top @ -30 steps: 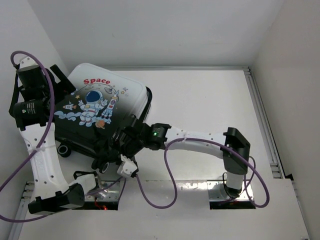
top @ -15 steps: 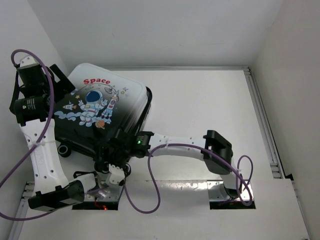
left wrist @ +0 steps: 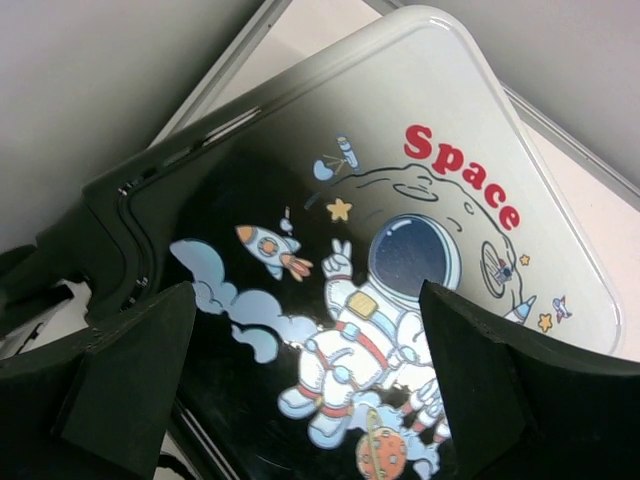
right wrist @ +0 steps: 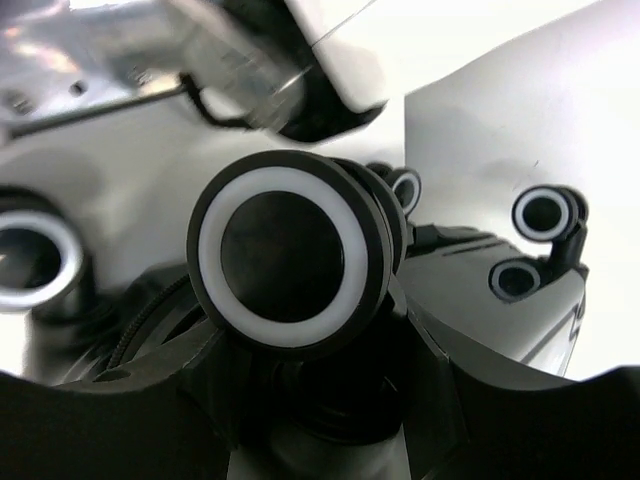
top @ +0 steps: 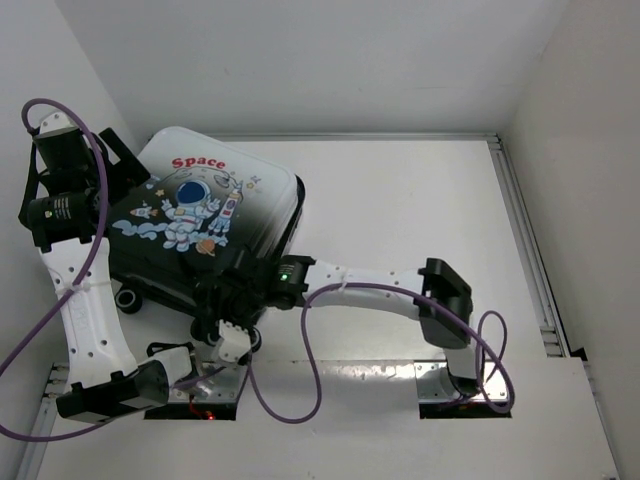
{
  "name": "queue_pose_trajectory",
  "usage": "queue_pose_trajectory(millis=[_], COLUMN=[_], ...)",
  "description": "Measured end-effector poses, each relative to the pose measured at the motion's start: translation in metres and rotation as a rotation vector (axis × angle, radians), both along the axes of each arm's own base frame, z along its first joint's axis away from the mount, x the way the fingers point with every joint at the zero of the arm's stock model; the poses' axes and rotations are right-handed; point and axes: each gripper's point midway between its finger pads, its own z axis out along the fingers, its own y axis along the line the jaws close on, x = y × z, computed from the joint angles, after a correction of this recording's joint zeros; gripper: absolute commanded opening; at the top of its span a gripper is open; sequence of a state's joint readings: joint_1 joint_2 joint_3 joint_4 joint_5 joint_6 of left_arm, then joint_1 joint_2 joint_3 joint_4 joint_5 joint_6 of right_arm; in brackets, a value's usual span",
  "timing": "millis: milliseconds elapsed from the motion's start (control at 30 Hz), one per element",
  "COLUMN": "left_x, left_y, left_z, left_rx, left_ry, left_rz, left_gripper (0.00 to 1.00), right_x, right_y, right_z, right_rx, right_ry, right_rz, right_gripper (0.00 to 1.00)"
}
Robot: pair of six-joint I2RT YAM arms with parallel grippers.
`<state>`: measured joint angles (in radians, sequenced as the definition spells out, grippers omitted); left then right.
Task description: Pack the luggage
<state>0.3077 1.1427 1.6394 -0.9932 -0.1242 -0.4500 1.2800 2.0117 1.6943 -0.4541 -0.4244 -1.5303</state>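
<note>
Closed white-to-black hard-shell astronaut "Space" suitcase [top: 205,205] lies flat far-left on the white table [top: 400,210], my left gripper [left wrist: 310,360] spread wide over its shell, my right gripper [top: 222,303] at its black white-ringed caster [right wrist: 290,257], can't tell its grip.

left gripper [left wrist: 305,375] spread wide | right gripper [top: 225,298] low, arm stretched left

Black white-ringed caster [right wrist: 290,262], close up, centred

Item: right gripper [top: 228,300]. You cannot tell how its jaws stand; a caster [right wrist: 290,255] sits mid-view, and only part of what is behind it is blurred.
Item: left gripper [left wrist: 305,340]. Its fingers [left wrist: 120,380] are cropped at their bases, and the suitcase [left wrist: 420,200] between them is cut off.
</note>
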Motion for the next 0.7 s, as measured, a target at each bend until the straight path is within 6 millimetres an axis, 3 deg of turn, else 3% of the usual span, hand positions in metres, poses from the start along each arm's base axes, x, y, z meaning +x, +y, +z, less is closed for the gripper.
queue_pose_trajectory(millis=[333,700], left_x=[0.001,0.008], left_y=[0.000,0.002], left_z=[-0.001,-0.012], left_rx=[-0.003,-0.018], left_ry=[0.002,0.024], left_rz=[-0.002,-0.004], left_gripper=[0.99,0.99], right_x=[0.029,0.059], right_y=[-0.095,-0.117], right_z=[0.026,0.020], right_rx=[-0.053,0.024], right_ry=[0.022,0.025], right_rz=[-0.085,-0.062], right_gripper=[0.00,0.00])
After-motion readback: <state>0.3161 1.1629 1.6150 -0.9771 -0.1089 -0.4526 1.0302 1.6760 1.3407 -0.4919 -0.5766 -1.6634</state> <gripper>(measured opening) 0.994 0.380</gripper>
